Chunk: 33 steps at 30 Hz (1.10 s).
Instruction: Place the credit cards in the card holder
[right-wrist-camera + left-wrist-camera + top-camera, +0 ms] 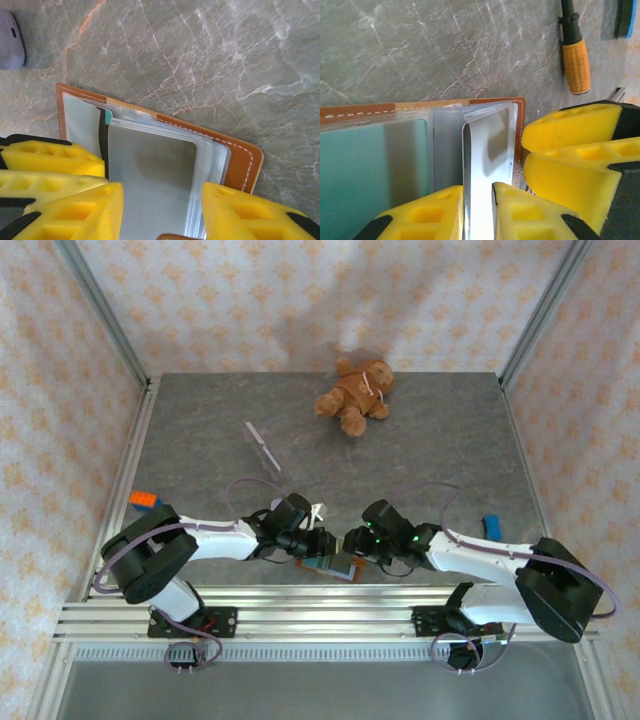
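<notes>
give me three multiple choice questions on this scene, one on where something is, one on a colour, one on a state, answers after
1. Where on the grey stone-look table does the brown plush teddy bear lie?
A near the far edge
B between the arm bases
C at the right edge

2. What colour are the left gripper's fingers?
A red
B yellow
C white

3. The brown leather card holder is:
A snapped shut
B lying open
C standing on edge

Answers: A, it lies close to the back wall; B, both show yellow in the left wrist view; B, its clear sleeves are exposed.
</notes>
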Each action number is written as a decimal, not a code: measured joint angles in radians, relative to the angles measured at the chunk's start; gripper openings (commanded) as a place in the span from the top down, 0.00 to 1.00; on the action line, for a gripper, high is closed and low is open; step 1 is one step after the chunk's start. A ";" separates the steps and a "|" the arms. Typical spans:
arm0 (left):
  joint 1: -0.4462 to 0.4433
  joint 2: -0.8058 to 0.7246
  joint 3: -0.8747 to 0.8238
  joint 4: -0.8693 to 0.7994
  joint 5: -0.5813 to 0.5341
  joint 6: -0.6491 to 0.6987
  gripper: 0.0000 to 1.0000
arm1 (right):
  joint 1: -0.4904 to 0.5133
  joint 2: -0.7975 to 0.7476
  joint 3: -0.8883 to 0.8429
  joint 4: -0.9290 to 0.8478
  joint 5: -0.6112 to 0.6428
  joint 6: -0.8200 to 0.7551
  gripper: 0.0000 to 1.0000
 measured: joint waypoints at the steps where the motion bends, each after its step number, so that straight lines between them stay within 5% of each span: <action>1: 0.000 0.000 0.000 0.006 -0.002 -0.002 0.66 | -0.006 -0.005 0.000 -0.002 0.001 -0.007 0.49; 7: 0.000 -0.099 0.010 -0.117 -0.092 0.021 0.59 | -0.007 -0.111 0.015 -0.142 0.077 -0.080 0.38; 11: 0.013 -0.218 0.039 -0.253 -0.184 0.073 0.45 | 0.045 -0.160 0.037 -0.257 0.153 -0.103 0.33; 17: 0.063 -0.295 0.046 -0.402 -0.275 0.142 0.37 | 0.090 -0.163 -0.037 -0.178 0.115 -0.042 0.31; 22: 0.066 -0.274 0.039 -0.462 -0.303 0.171 0.48 | 0.090 -0.137 -0.072 -0.106 0.062 -0.018 0.39; 33: 0.066 -0.182 -0.009 -0.427 -0.269 0.155 0.49 | 0.090 -0.023 -0.060 0.039 -0.008 -0.026 0.50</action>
